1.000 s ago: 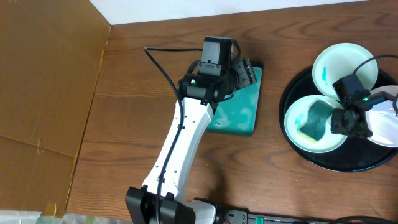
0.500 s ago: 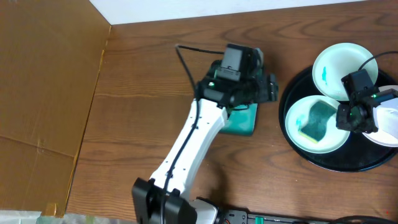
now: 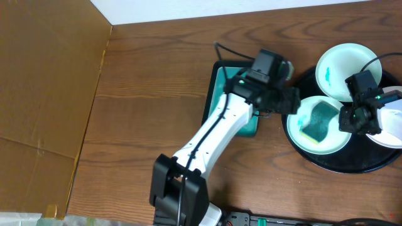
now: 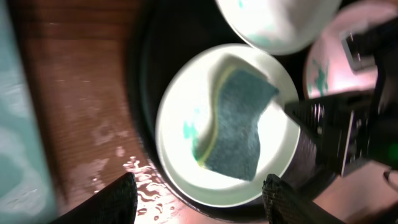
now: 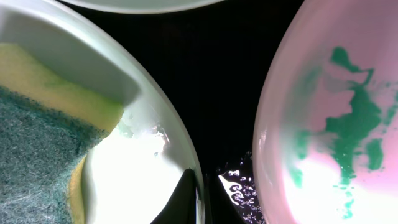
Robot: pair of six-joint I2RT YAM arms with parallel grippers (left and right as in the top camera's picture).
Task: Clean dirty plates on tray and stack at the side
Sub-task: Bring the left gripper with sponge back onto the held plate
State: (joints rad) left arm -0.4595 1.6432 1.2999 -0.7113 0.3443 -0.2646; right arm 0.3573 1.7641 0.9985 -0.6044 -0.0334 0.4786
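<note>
The left arm (image 3: 217,129) has swung right off the teal tray (image 3: 217,88). The left fingers (image 4: 121,198) hang apart over the sponge-bearing plate (image 3: 295,129), at the left of the black tray (image 3: 326,164). Right fingers (image 5: 185,202): cannot tell.

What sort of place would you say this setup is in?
Probably a robot test bench rather than a kitchen: a wooden table edged by a cardboard sheet, and a staged black tray of smeared plates, one holding a sponge.
</note>
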